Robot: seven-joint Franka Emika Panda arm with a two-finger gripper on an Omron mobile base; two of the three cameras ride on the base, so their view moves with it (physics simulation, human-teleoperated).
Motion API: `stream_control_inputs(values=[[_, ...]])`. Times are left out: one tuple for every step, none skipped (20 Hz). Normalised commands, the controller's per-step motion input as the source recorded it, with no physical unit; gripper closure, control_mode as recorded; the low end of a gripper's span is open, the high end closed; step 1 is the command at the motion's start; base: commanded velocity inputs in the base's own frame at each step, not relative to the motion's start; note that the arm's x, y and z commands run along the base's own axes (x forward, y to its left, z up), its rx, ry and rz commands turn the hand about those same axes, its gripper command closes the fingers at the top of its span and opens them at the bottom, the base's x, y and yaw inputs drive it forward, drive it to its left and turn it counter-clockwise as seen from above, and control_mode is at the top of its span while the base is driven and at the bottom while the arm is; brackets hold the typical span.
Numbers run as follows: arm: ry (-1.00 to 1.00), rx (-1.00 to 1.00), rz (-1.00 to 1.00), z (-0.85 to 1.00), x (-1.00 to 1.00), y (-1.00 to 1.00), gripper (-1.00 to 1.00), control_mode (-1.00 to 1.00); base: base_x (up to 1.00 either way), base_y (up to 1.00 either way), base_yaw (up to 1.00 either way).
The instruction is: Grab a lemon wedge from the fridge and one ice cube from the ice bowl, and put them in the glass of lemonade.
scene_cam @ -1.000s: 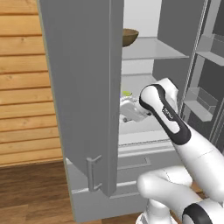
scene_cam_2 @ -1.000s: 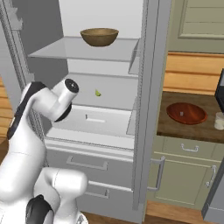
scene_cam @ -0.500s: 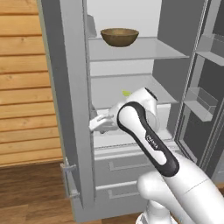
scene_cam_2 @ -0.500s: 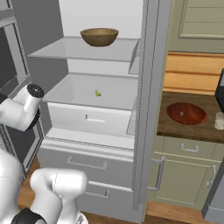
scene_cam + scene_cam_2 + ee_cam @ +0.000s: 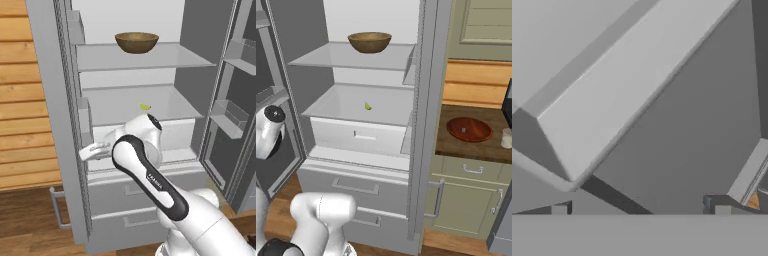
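**Fridge open, lemon wedge not yet picked**

The fridge point(image 5: 60, 125) stands with its doors swung wide, so the opening step looks done. At its left door edge, in the left base view, the gripper point(image 5: 91, 152) sits low beside the inner face of the door, level with the front of the white drawer point(image 5: 363, 137). Its fingers point left toward the door, away from the shelves. I cannot tell whether they are spread or closed; nothing appears held between them, and the hand view gives mostly grey door panels.

Moving right, the lemon wedge point(image 5: 145, 106) lies alone on the middle shelf point(image 5: 115, 107), near that shelf's centre and somewhat toward the back, well apart from the gripper. On the shelf above, a tan wooden bowl point(image 5: 136, 42) stands near the middle.

Further right, past the fridge's right wall in the right base view, the ice bowl point(image 5: 469, 129) rests on the dark counter point(image 5: 448, 145), close to its front edge. The glass of lemonade point(image 5: 506, 138) stands just beside it at the picture's right edge. The bowl holds a small, pale ice cube.

By my judgement the task is barely begun: the wedge waits to be grasped and carried to the glass, and the ice is untouched.
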Motion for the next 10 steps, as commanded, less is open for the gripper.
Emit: stream_control_inputs(values=[[-0.04, 0.01, -0.11, 0.01, -0.39, -0.46, -1.0, -1.0, 0.0, 0.0, 0.0], [-0.1, 0.05, -0.25, 0.27, -0.89, -1.0, -1.0, -1.0, 0.0, 0.0, 0.0], [-0.05, 0.03, -0.32, 0.42, -0.99, -1.0, -1.0, -1.0, 0.0, 0.0, 0.0], [-0.01, 0.0, -0.36, 0.41, -0.97, -1.0, -1.0, -1.0, 0.0, 0.0, 0.0], [0.0, 0.0, -0.37, 0.36, -0.93, -1.0, -1.0, -1.0, 0.0, 0.0, 0.0], [0.0, -0.01, -0.39, 0.25, -0.86, -1.0, -1.0, -1.0, 0.0, 0.0, 0.0], [0.0, -0.06, -0.42, 0.2, -0.79, -1.0, -1.0, -1.0, 0.0, 0.0, 0.0], [0.0, -0.11, -0.43, 0.18, -0.72, -1.0, -1.0, -1.0, 0.0, 0.0, 0.0], [0.0, -0.13, -0.45, 0.16, -0.68, -1.0, -1.0, -1.0, 0.0, 0.0, 0.0], [0.04, -0.15, -0.46, 0.16, -0.6, -1.0, -1.0, -1.0, 0.0, 0.0, 0.0]])
